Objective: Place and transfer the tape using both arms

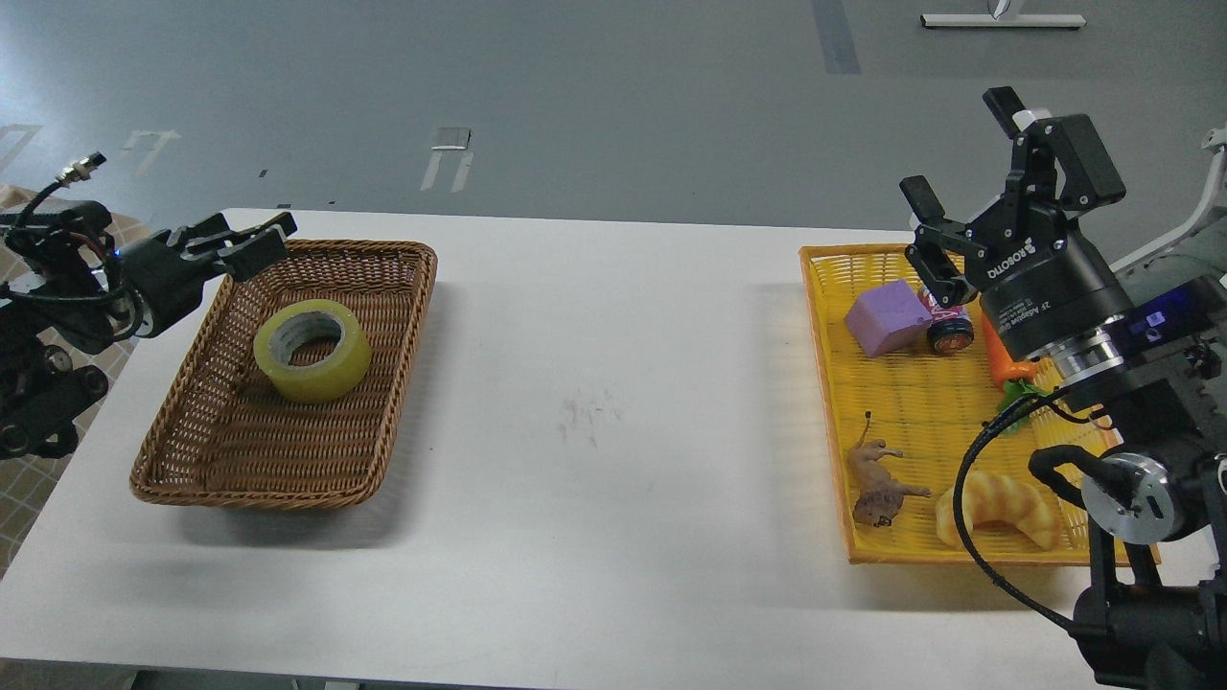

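Note:
The tape (312,351), a yellow translucent roll with a grey-white core, lies flat on its side inside the brown wicker basket (240,460) at the table's left. My left gripper (251,236) is open and empty. It hovers above the basket's far left corner, up and to the left of the tape and apart from it. My right gripper (959,153) is open and empty, fingers pointing up and away, raised over the far end of the yellow tray (824,383) at the right.
The yellow tray holds a purple block (887,317), a small can (947,328), a toy carrot (1007,366), a brown toy animal (877,484) and a croissant toy (997,508). White table (594,412) lies between basket and tray. A checked cloth (19,470) is at the left edge.

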You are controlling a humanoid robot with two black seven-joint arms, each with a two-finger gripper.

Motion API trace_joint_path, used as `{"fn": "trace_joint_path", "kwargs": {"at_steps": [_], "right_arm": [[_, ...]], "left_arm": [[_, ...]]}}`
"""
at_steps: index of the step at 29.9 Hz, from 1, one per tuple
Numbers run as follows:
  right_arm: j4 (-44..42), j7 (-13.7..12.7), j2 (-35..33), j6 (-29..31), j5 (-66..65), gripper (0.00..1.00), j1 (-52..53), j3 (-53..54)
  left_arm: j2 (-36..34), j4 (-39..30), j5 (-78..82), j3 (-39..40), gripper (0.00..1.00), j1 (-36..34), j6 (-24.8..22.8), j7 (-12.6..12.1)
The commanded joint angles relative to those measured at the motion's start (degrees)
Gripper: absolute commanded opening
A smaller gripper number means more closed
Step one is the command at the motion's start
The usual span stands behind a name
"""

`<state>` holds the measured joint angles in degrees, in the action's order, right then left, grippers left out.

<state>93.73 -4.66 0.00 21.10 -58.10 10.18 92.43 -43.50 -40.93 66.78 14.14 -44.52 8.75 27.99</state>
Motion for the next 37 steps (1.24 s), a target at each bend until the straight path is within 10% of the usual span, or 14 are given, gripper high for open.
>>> {"fn": "trace_joint_path", "kwargs": {"at_steps": [1, 14, 23, 37], "right_arm": [[0.7, 0.0, 0.0, -0.1, 0.0, 1.00, 0.4, 0.4], [1.7, 0.8, 0.0, -0.4, 0.2, 1.00, 1.6, 1.6], [1.5, 0.8, 0.0, -0.5, 0.2, 1.00, 2.4, 2.4], [1.5, 0.7, 0.0, -0.6, 0.1, 1.00, 7.2, 2.2]], "left_arm": [[2.6, -0.2, -13.7, 0.1, 0.98, -0.5, -0.2, 0.0], [6.3, -0.8, -44.0, 5.4, 0.98, -12.8, -15.1, 0.0], [-2.7, -24.6, -44.8, 19.1, 0.98, -15.2, -22.5, 0.0], [-10.6, -47.5, -52.1, 33.0, 0.98, -0.6, -20.4, -10.2]]}}
